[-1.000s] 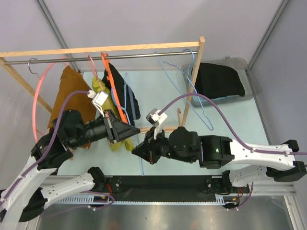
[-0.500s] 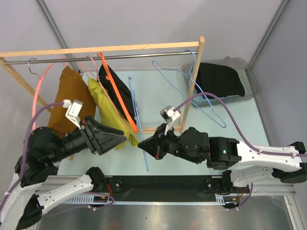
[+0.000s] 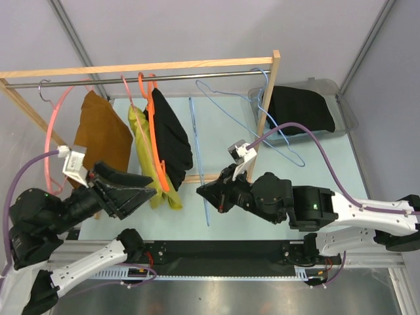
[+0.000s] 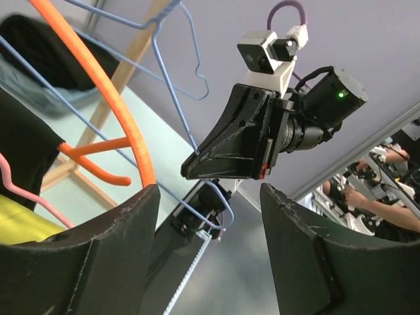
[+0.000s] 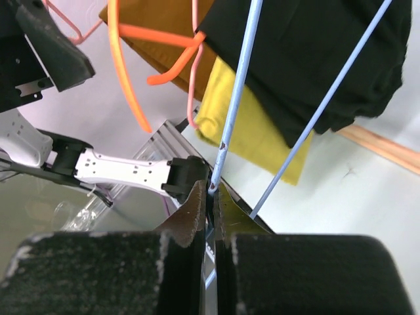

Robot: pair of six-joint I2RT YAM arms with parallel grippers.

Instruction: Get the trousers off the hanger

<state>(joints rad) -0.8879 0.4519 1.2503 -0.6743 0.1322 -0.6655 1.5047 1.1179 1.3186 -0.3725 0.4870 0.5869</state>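
Black trousers (image 3: 172, 134) hang on an orange hanger (image 3: 156, 141) from the rod, next to a yellow garment (image 3: 146, 151). My left gripper (image 3: 146, 197) is open and empty, just below and left of the yellow garment's hem. In the left wrist view, its jaws (image 4: 210, 216) stand wide apart, with the orange hanger (image 4: 98, 79) at upper left. My right gripper (image 3: 205, 192) is shut on the lower end of an empty blue wire hanger (image 3: 198, 157). The right wrist view shows the fingertips (image 5: 213, 190) pinching that blue wire (image 5: 239, 85) in front of the black trousers (image 5: 308, 59).
A brown garment (image 3: 102, 134) hangs on a pink hanger (image 3: 51, 131) at the left. A clear bin (image 3: 344, 108) at back right holds a folded black garment (image 3: 302, 108). The wooden rack post (image 3: 268, 105) stands just behind the right arm.
My left gripper has opened, let go of the garments and pulled back to the left. The black and yellow garments swung back under the rod. The right gripper shifted slightly right with the blue hanger.
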